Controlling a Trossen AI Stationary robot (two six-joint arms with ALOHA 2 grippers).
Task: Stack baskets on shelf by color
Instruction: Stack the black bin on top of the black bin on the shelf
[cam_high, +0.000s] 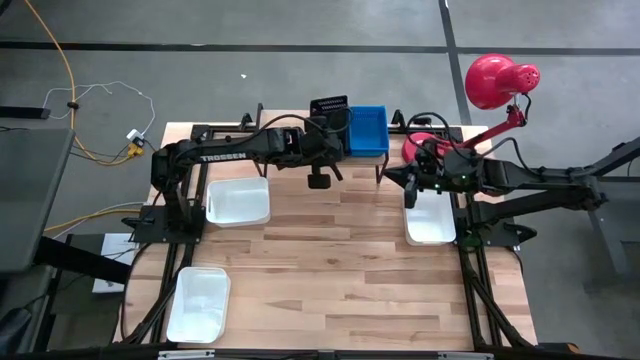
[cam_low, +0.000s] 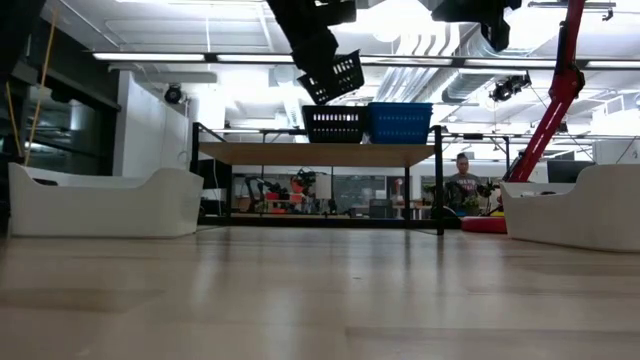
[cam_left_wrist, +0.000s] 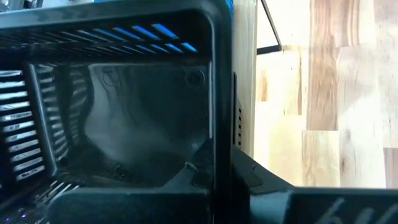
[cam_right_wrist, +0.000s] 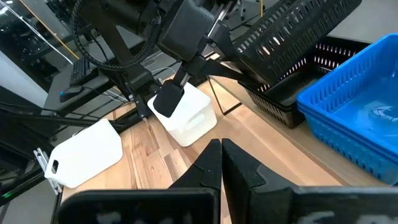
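Note:
My left gripper (cam_low: 316, 52) is over the shelf (cam_low: 260, 153) at the table's far edge, shut on a black slotted basket (cam_low: 337, 78) that tilts in the air. Right under it a second black basket (cam_low: 333, 124) stands on the shelf's plank, with a bright blue basket (cam_low: 400, 122) touching its right side. Three white baskets rest on the tabletop: one left of centre (cam_high: 238, 200), one at the near left (cam_high: 198, 303), one on the right (cam_high: 430, 222). My right gripper (cam_right_wrist: 221, 163) hovers shut and empty above the right white basket, in front of the shelf's right end. My left gripper holds the black basket by one side wall (cam_left_wrist: 219, 106), with one finger inside the basket and the other finger (cam_left_wrist: 264, 182) outside. The basket is lifted clear and tilted, its free end (cam_right_wrist: 323, 18) higher, directly above the black basket on the shelf (cam_right_wrist: 283, 99).
A red desk lamp (cam_high: 495, 80) stands at the table's far right corner, its red base (cam_high: 418, 145) beside the shelf. Black frame rails run along the table's left and right edges. Bare wood lies between the white baskets. A person (cam_low: 462, 185) sits in the room beyond.

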